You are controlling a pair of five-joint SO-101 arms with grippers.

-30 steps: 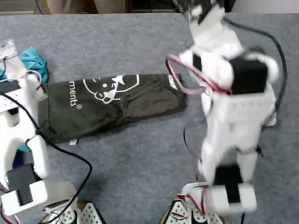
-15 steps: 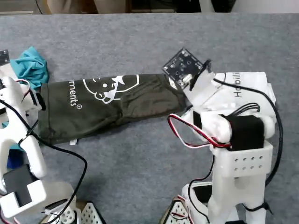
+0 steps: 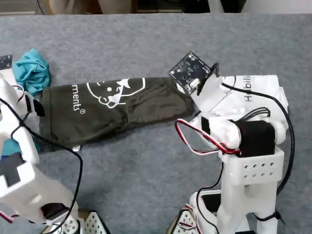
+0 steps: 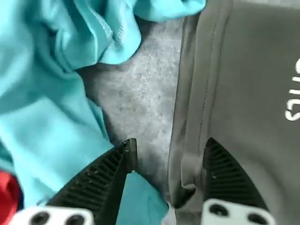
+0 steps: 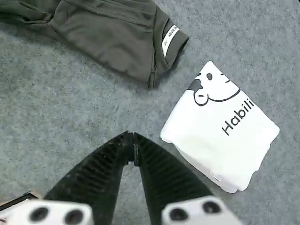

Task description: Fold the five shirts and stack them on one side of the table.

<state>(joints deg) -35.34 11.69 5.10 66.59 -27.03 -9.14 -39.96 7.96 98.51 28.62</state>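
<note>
A dark olive shirt, folded lengthwise with white print, lies across the table's middle. My left gripper is open over its left end; one finger sits above the olive hem, the other above a crumpled teal shirt. In the high view the teal shirt bunches at the left edge beside the left arm. A folded white shirt with black print lies to the right. My right gripper is shut and empty, hanging above bare table between the olive collar and the white shirt.
The grey felt table has free room along its far side and in front of the olive shirt. A bit of red cloth shows under the teal shirt. The right arm's body covers part of the white shirt.
The right arm came down from a raised pose to hang low beside the olive collar, then held still. The left arm shifted slightly toward the table's near left.
</note>
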